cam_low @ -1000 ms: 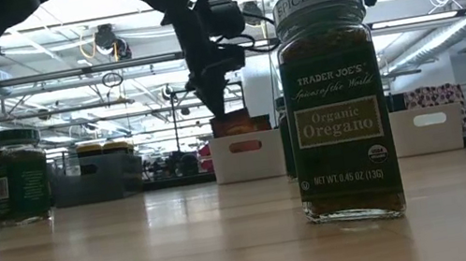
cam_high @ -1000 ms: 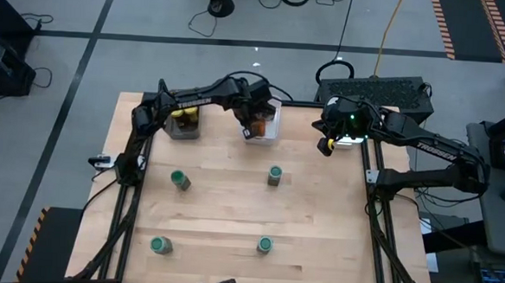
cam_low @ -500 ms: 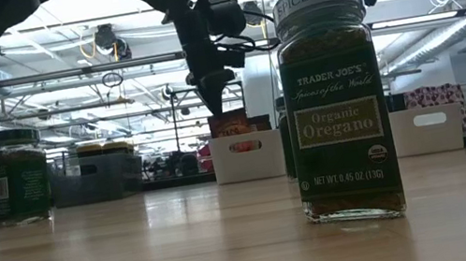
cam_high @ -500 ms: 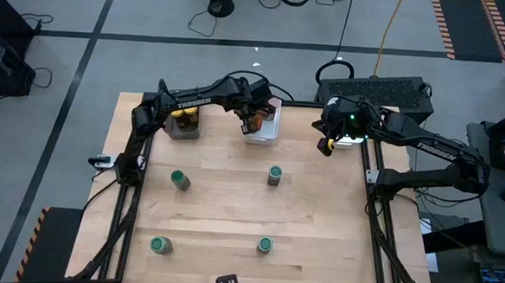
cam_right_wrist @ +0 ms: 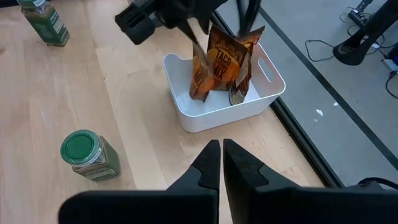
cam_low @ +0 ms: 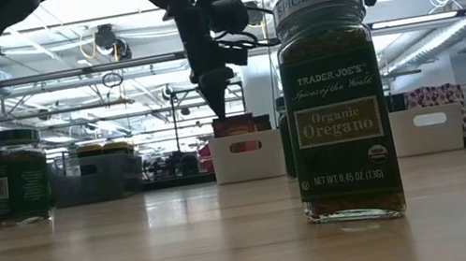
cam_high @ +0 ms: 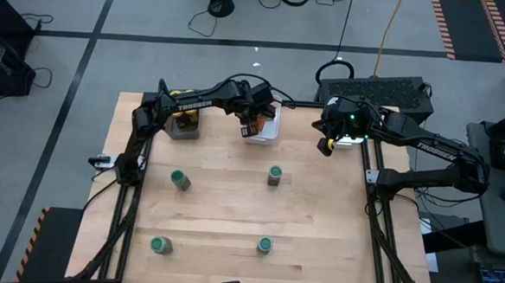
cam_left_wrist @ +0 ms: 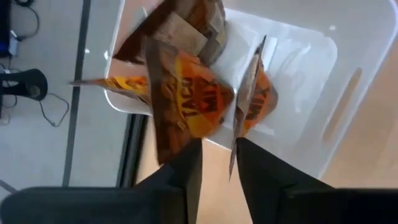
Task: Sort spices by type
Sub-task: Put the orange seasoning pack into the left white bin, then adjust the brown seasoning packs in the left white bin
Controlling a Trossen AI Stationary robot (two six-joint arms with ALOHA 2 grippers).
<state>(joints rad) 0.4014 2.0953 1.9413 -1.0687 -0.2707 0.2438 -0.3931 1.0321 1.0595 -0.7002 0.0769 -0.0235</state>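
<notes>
While packets stand on edge in white tray, left claw narrowly parted above, right claw closed.

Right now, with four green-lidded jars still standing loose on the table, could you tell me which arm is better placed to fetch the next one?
Probably the left. Its gripper hangs at the white tray, nearest one green-lidded jar; the right gripper waits shut, farther off.

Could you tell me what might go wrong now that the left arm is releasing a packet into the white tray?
1. The packets stand on edge and lean against each other in the white tray; one could tip over the rim.
2. The left gripper hangs right above them with its jaws slightly apart, so lifting away could snag a packet.
3. Four green-lidded jars are not yet sorted.
</notes>
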